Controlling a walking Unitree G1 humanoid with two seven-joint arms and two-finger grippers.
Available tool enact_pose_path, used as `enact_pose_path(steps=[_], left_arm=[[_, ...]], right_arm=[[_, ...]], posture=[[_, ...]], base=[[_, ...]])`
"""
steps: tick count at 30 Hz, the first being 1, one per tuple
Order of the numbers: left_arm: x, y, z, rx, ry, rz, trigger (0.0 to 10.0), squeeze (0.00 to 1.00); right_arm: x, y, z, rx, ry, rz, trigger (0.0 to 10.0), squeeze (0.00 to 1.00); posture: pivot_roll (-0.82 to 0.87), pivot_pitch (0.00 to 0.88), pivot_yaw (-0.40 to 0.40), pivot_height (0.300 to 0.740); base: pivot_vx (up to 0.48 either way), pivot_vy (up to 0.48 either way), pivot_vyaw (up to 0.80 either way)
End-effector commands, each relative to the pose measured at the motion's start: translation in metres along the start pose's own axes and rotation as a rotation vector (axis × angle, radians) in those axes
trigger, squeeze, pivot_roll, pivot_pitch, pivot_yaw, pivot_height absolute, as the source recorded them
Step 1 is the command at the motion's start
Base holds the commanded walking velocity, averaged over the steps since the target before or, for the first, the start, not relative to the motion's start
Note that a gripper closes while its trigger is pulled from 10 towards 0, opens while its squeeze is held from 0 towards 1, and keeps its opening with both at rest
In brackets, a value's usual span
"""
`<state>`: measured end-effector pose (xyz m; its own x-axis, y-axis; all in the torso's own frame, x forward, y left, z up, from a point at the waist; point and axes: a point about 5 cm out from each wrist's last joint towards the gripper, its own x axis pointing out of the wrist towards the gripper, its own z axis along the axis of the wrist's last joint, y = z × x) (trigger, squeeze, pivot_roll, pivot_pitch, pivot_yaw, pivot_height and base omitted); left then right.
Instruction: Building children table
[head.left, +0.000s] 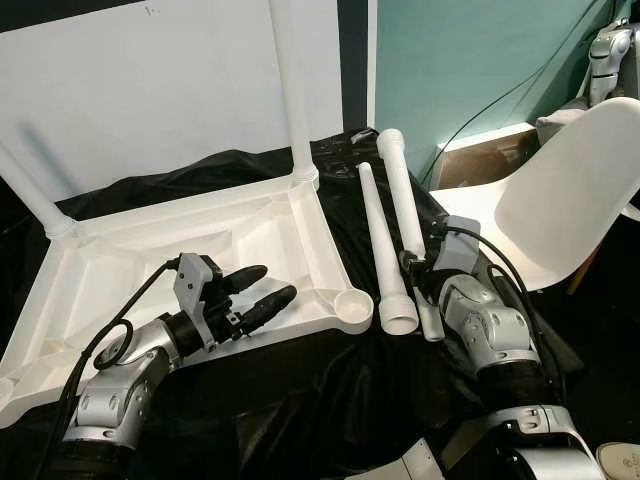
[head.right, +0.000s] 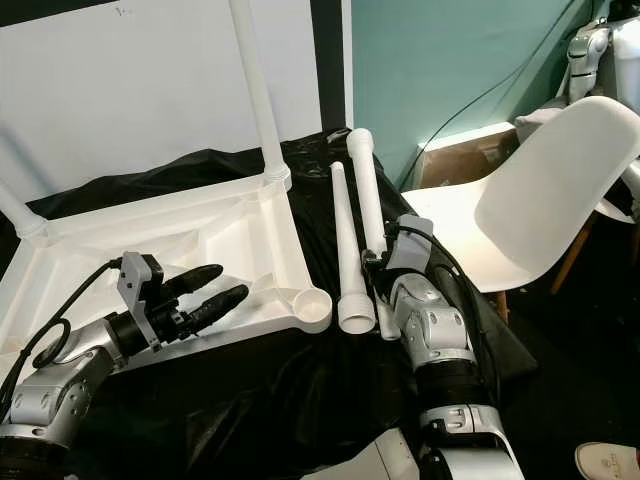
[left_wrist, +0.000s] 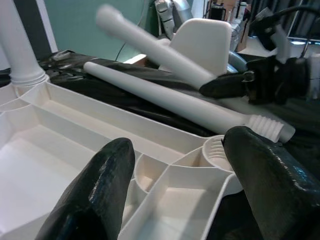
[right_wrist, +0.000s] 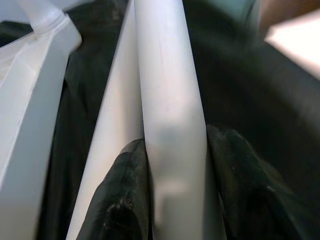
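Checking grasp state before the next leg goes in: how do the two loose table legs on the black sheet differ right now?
1. The right gripper is shut on the right loose leg; the left loose leg is untouched.
2. In the left wrist view the right loose leg is tilted, far end raised; the left loose leg lies flat on the black sheet.

Shared: both white, tapered, side by side beside the upturned tabletop, not yet fitted.

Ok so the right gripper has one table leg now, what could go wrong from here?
The right gripper holds the table leg near its lower end, so the long free end could swing or slip. The loose leg lies right beside it and could get knocked and roll on the black sheet. The left gripper hovers open over the tabletop, close to the empty socket, and might crowd the insertion.
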<state>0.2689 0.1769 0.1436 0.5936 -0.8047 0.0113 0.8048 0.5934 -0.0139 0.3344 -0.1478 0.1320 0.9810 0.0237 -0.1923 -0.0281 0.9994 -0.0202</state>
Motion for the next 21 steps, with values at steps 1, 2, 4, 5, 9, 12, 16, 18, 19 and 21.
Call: enact_pose_path(steps=[1,2,4,5,9,12,16,18,19,21], left_arm=[[0.000,0.005,0.004,0.003,-0.033,0.015,10.0,0.00],[0.001,0.006,0.006,-0.005,-0.049,0.022,10.0,0.00],[0.002,0.006,0.006,-0.010,-0.059,0.025,10.0,0.00],[0.002,0.007,0.008,-0.016,-0.070,0.028,10.0,0.00],[0.003,0.007,0.009,-0.024,-0.082,0.032,10.0,0.00],[0.002,0.011,0.015,-0.087,-0.136,0.044,10.0,0.00],[0.002,0.015,0.021,-0.233,-0.195,0.039,10.0,0.00],[0.002,0.014,0.022,-0.288,-0.207,0.023,10.0,0.00],[0.002,0.012,0.022,-0.335,-0.224,0.006,10.0,0.00],[0.003,0.012,0.023,-0.359,-0.244,-0.001,10.0,0.00]], right_arm=[[-0.004,0.003,0.000,-0.101,-0.069,-0.004,0.0,0.00],[-0.007,0.006,0.004,-0.156,-0.121,0.005,0.0,0.00],[-0.008,0.007,0.006,-0.185,-0.147,0.011,0.0,0.00],[-0.009,0.009,0.009,-0.212,-0.179,0.021,0.0,0.00],[-0.011,0.010,0.013,-0.254,-0.221,0.029,0.0,0.00],[-0.016,0.013,0.024,-0.354,-0.332,0.031,0.0,0.00],[-0.021,0.018,0.034,-0.503,-0.459,0.046,0.0,0.00],[-0.023,0.020,0.036,-0.568,-0.502,0.058,0.0,0.00],[-0.025,0.022,0.039,-0.647,-0.556,0.078,0.0,0.00],[-0.028,0.024,0.041,-0.731,-0.609,0.103,0.0,0.00]], posture=[[-0.08,0.000,0.101,0.740],[-0.08,0.000,0.100,0.740],[-0.08,0.000,0.100,0.740],[-0.08,0.000,0.100,0.740],[-0.08,0.000,0.101,0.740],[-0.08,0.000,0.100,0.740],[-0.08,0.000,0.098,0.740],[-0.09,0.000,0.099,0.740],[-0.09,0.000,0.098,0.740],[-0.09,0.000,0.096,0.740]], base=[[0.000,0.000,0.00],[0.000,0.000,0.00],[0.000,0.000,0.00],[0.000,0.000,0.00],[0.000,0.000,0.00],[0.000,0.000,0.00],[0.000,0.000,0.00],[0.000,0.000,0.00],[0.000,0.000,0.00],[0.000,0.000,0.00]])
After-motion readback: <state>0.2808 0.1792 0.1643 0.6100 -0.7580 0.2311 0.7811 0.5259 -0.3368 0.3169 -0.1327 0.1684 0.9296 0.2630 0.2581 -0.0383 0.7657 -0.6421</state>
